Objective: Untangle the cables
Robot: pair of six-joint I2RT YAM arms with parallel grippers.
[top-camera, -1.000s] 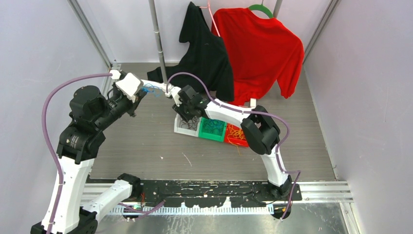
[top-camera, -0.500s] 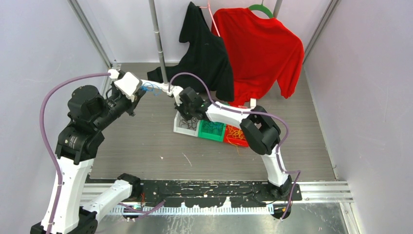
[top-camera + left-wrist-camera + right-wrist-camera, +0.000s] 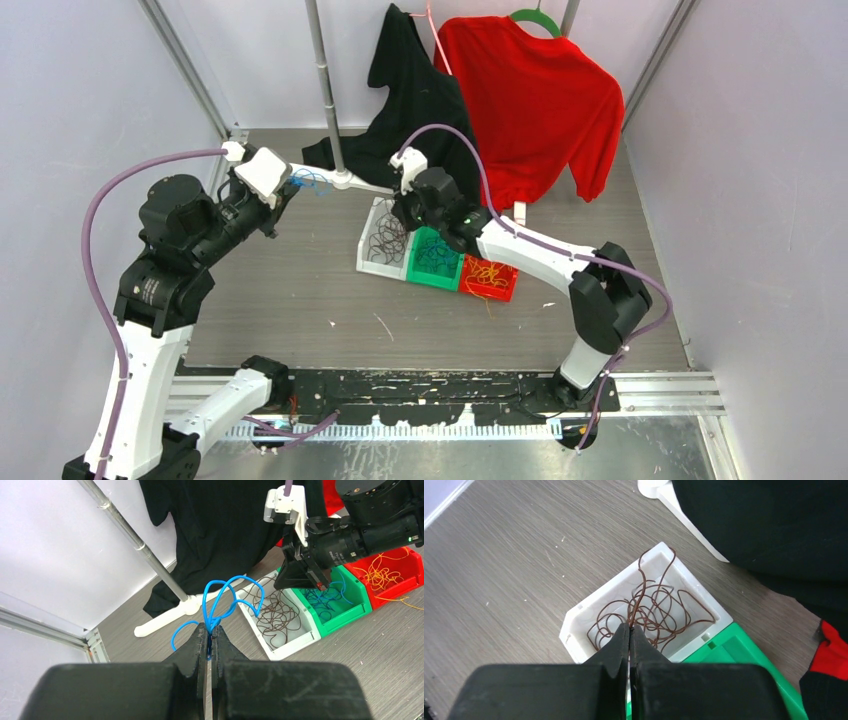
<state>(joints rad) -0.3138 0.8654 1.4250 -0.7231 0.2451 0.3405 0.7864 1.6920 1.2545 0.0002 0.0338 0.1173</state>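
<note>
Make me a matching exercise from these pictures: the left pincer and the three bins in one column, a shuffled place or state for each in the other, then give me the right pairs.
Column one:
1. left pincer
2. white bin
3. green bin
4. red bin

Column two:
A. holds orange cables
B. sits between the other two bins
C. shut on a blue cable
D. holds brown cables

Pairs: 1-C, 2-D, 3-B, 4-A.
</note>
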